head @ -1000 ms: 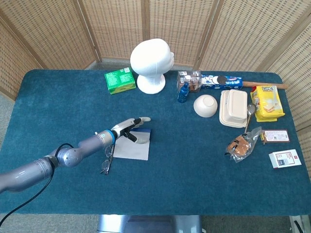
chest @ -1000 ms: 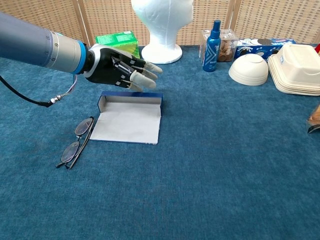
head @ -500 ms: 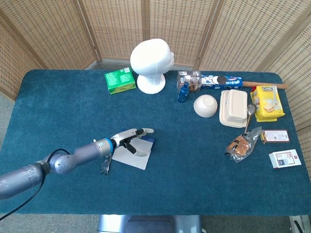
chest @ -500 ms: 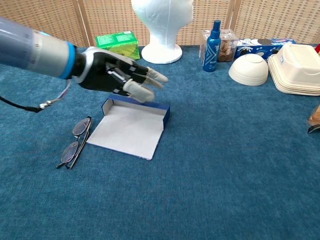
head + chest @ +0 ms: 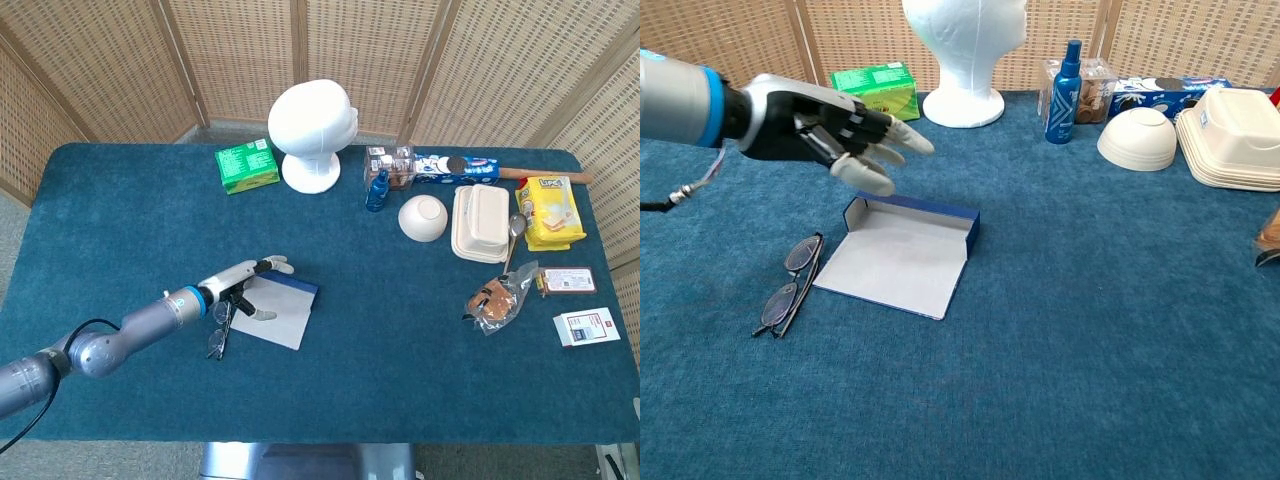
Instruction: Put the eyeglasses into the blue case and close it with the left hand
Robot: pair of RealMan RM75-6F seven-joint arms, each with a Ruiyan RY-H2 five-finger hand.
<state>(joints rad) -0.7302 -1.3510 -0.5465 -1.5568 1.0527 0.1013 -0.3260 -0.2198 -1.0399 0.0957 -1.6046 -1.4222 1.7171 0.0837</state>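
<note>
Covering nearly the whole scene, the dark teal carpeted tabletop [image 5: 130, 210] carries everything. Next in size, the white foam mannequin head [image 5: 312, 132] stands upright at the far edge, with the green rectangular box [image 5: 246, 165] just beside it on the left. Reaching in from the lower left, the grey left arm ends in the black-and-white left hand [image 5: 825, 130], which hovers above the tabletop with its fingers [image 5: 902, 137] spread and nothing between them; it sits over the far-left part of the open case. The blue case with a pale lining [image 5: 902, 255] lies flat and open, its low blue wall along the far side. The cream clamshell food container [image 5: 481, 223] rests at the right, the white upturned bowl [image 5: 422, 217] touching or nearly touching its left side. The yellow snack packet [image 5: 549, 211] lies further right. The slim blue spray bottle [image 5: 1068, 78] stands upright near the mannequin head. The thin-framed folded eyeglasses [image 5: 791, 283] lie on the tabletop just left of the case, outside it. The right hand is out of sight in both views.
</note>
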